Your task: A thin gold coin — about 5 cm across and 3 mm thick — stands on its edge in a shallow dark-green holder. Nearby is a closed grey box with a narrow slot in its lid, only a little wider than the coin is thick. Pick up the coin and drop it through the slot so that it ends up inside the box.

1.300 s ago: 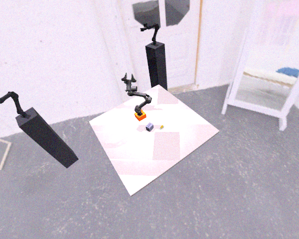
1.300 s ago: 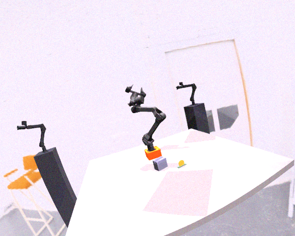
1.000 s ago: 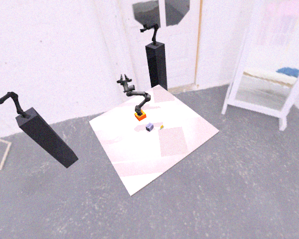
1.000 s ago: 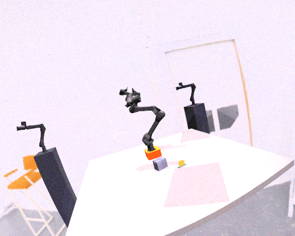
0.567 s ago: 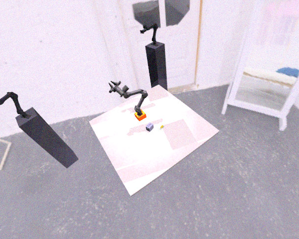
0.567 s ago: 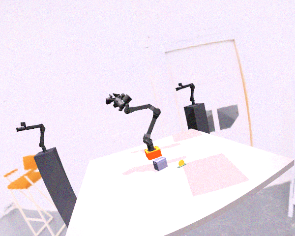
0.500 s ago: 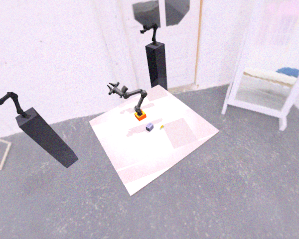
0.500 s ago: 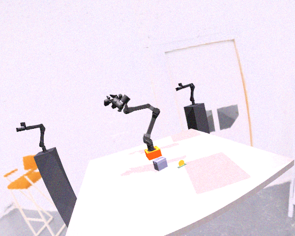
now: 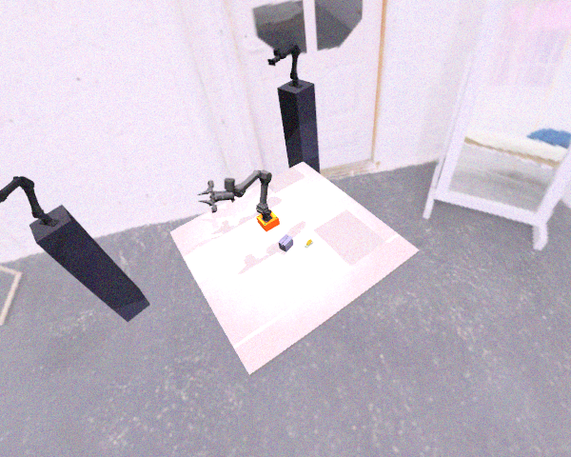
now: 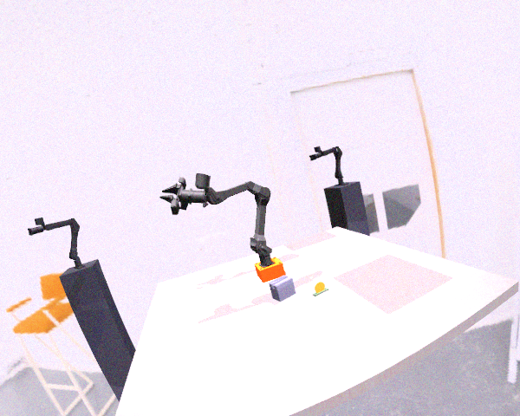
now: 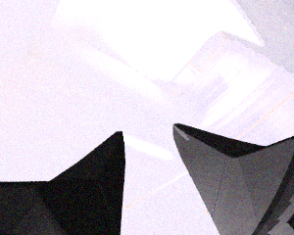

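Note:
The gold coin (image 9: 309, 242) (image 10: 320, 287) stands on edge in its thin green holder (image 10: 317, 293) on the table. The closed grey box (image 9: 285, 243) (image 10: 282, 289) stands beside it, to its left in the top and exterior views. The slot in its lid cannot be made out clearly. My gripper (image 9: 200, 197) (image 10: 161, 192) (image 11: 149, 133) is raised high, far to the left of the coin and box in the top and exterior views. Its fingers are partly open, and nothing is between them in the wrist view. Neither the coin nor the box shows in the wrist view.
The arm's orange base (image 9: 267, 222) (image 10: 270, 271) stands on the white table (image 9: 276, 305) (image 10: 233, 358), just behind the box. Two dark pedestals (image 9: 88, 263) (image 9: 299, 123) with other arms stand beyond the table. A white frame stands on the floor at the right in the top view.

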Robot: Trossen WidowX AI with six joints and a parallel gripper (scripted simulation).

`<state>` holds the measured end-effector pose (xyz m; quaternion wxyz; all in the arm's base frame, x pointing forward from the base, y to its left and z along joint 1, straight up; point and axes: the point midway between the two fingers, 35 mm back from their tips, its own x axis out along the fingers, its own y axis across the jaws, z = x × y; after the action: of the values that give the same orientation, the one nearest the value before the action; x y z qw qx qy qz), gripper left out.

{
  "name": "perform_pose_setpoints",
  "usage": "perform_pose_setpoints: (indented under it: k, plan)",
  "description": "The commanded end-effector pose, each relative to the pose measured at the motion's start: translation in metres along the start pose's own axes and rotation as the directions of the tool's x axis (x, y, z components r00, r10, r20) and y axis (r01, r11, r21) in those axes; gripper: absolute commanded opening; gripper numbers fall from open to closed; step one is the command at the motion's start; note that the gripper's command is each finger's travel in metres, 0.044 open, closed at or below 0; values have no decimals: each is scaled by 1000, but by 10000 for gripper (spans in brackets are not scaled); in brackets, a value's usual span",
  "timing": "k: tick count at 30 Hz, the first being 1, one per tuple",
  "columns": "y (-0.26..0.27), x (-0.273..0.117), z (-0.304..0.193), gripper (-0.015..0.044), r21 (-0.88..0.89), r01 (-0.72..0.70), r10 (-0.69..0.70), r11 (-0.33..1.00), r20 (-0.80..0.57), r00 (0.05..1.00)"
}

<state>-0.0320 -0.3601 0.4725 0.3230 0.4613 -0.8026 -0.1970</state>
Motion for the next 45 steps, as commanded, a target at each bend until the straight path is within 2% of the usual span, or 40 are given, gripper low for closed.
perform_pose_setpoints:
  k: [1, 6, 12, 17, 22, 28, 35, 40, 45]
  plan:
    - [-48, -6, -19, 161, -56, 162, -164, 985, -33, 986]
    - [-127, -32, -45, 161, -165, 403, -418, 900, -65, 906]
    - [-212, -89, -74, 161, -324, 625, -680, 710, -87, 728]
    - [-271, -153, -92, 161, -470, 729, -845, 498, -76, 529]
    - [-314, -231, -103, 161, -611, 746, -951, 265, -36, 308]
    - [-340, -333, -107, 161, -752, 659, -998, 0, 41, 48]
    - [-343, -452, -88, 161, -860, 422, -954, -286, 213, -212]
    - [-326, -530, -61, 161, -874, 181, -864, -451, 377, -333]
    - [-294, -601, -23, 161, -813, -110, -732, -572, 566, -378]
